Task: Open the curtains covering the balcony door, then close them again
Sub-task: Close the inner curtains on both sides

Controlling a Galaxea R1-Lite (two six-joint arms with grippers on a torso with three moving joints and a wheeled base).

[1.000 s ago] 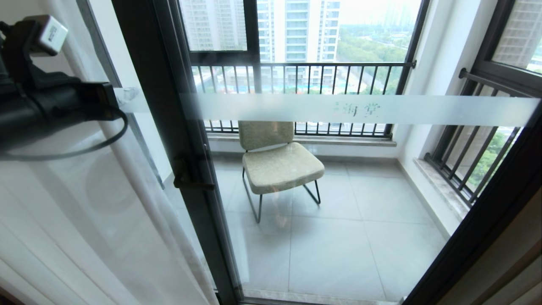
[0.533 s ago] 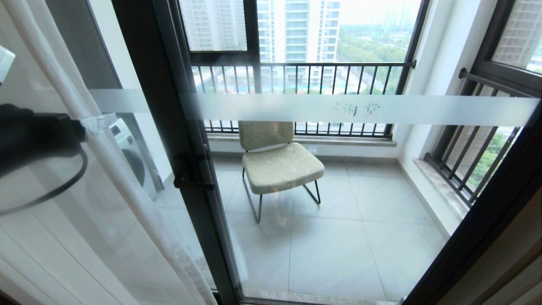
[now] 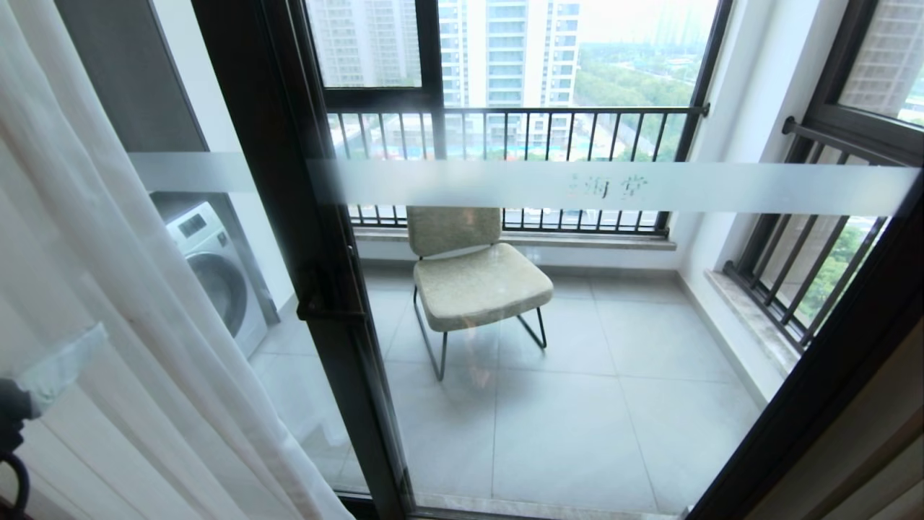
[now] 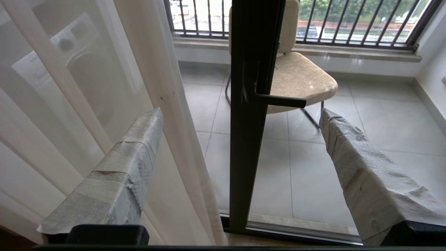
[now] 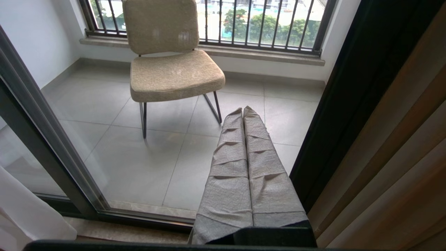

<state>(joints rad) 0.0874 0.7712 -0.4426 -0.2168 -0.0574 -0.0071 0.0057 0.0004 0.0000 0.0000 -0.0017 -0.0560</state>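
Our left gripper (image 4: 240, 118) hangs wide open; the sheer curtain (image 3: 94, 238) looks light and slippery, but we aren't pinching its near edge.

White sheer curtains (image 3: 108, 253), blk door frame (image 3: 289, 217)

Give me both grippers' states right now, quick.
Left gripper: open, holding nothing, beside the sheer curtain.
Right gripper: shut, empty.
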